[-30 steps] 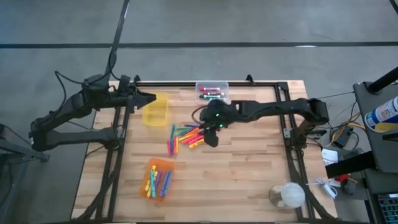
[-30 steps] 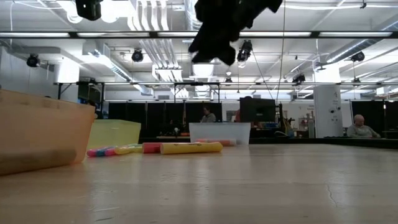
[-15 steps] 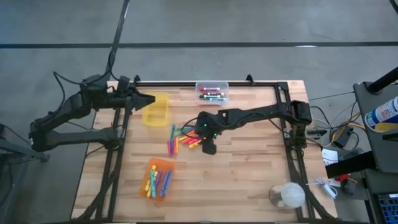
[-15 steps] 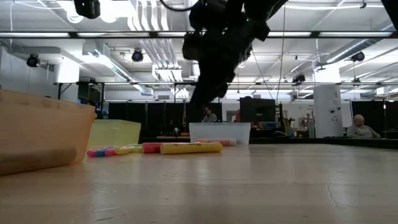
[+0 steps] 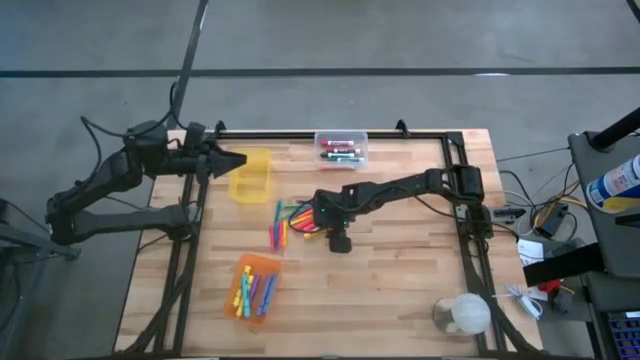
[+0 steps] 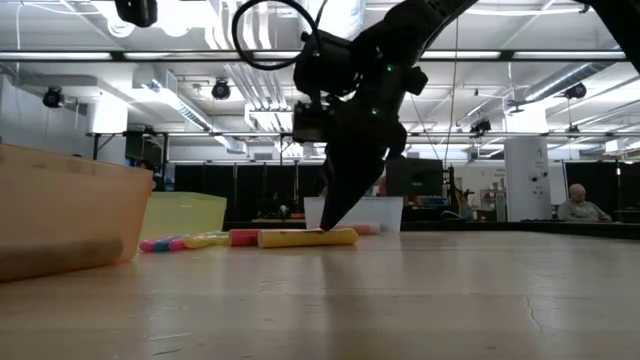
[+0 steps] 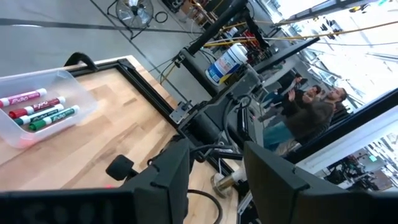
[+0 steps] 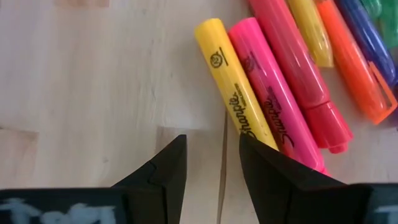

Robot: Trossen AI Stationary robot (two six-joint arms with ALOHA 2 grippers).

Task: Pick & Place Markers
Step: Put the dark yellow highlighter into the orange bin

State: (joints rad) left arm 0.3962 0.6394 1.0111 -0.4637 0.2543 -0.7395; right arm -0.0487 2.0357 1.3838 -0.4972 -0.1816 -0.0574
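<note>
Yellow marker [image 8: 235,99] lies in the loose pile mid-table, and the right hand [image 8: 211,163] hovers just beside it, part open and empty, so I'd pinch that light, stiff, probably slick barrel mid-length

A loose pile of markers [image 5: 297,220] is lying flat on the wood near the table's middle, in pink, yellow, orange, green, blue and red, some fanned out, some side by side. Up close, a yellow marker [image 8: 235,96] and a pink marker [image 8: 268,102] are lying parallel and touching, both printed with black lettering; a second pink one, a yellow one, an orange one and a blue one are lying just beside them. More markers [image 5: 252,291] are sitting in the orange bin, and a few white-barrelled ones [image 5: 340,150] are resting in the clear bin.
</note>
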